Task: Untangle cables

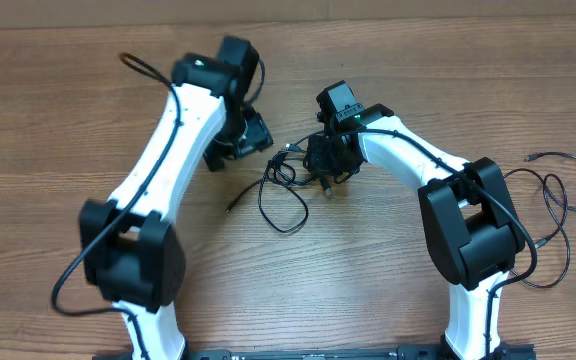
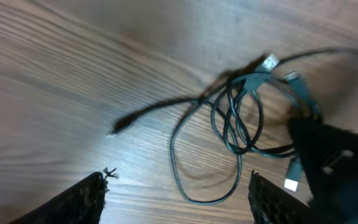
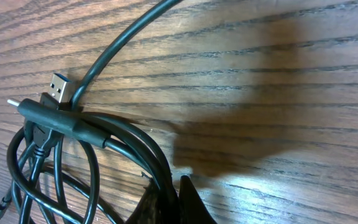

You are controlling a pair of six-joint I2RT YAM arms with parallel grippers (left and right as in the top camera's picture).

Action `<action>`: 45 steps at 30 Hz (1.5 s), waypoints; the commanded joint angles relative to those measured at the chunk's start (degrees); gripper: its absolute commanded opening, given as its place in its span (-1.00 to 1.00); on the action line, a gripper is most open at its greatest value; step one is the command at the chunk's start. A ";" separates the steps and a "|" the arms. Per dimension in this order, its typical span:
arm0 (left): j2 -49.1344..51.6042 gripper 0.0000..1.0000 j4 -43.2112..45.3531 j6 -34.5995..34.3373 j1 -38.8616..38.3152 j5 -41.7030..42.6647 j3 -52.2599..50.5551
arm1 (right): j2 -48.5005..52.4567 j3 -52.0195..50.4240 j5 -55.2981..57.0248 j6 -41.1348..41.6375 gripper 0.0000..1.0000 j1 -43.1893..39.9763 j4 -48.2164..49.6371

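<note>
You are looking down at a pale wood-grain table (image 1: 388,290) that is filling every view. The cables (image 1: 286,188) are lying tangled at its middle, between the two arms. Your right gripper (image 3: 166,202) is pinching closed on the cables. Your left gripper (image 2: 178,186) is hanging just beside them, jaws spread and holding nothing.

Bright light, soft shadows, left-wrist motion blur

We're at a robotics lab bench, no doubt about it: a plain wood-grain tabletop (image 1: 368,290), with two white-and-black robot arms mounted along one edge, left arm (image 1: 163,140) and right arm (image 1: 403,150). A test tangle of thin black cables (image 1: 286,190) sits right beneath the right jaws, just ahead of the left jaws.
</note>
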 commanded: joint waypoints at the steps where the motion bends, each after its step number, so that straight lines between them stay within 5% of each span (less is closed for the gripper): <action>1: 1.40 0.42 4.13 -1.84 -0.61 9.77 -4.63 | -0.04 -0.04 0.68 0.07 -0.92 0.02 0.17; 10: 1.49 0.08 13.97 -19.30 -1.11 14.53 -13.66 | -0.04 -0.04 0.66 0.07 -0.92 0.02 0.17; 13: 1.55 -0.10 16.90 -20.79 -1.22 14.91 -15.23 | -0.04 -0.04 0.66 0.07 -0.92 0.02 0.17; 23: 1.64 -0.18 29.59 -28.39 -2.14 16.48 -22.08 | -0.04 -0.04 0.68 0.07 -0.92 0.02 0.17; 28: 1.64 -0.46 30.97 -28.37 -2.19 18.45 -22.75 | -0.04 -0.04 0.66 0.07 -0.92 0.02 0.17; 34: 1.20 -0.92 30.29 -15.15 -0.44 19.50 -21.03 | -0.04 -0.04 0.68 0.07 -0.92 0.02 0.17; 45: -3.23 -0.92 19.19 19.12 4.39 24.41 -10.43 | -0.04 -0.04 0.68 0.07 -0.92 0.02 0.20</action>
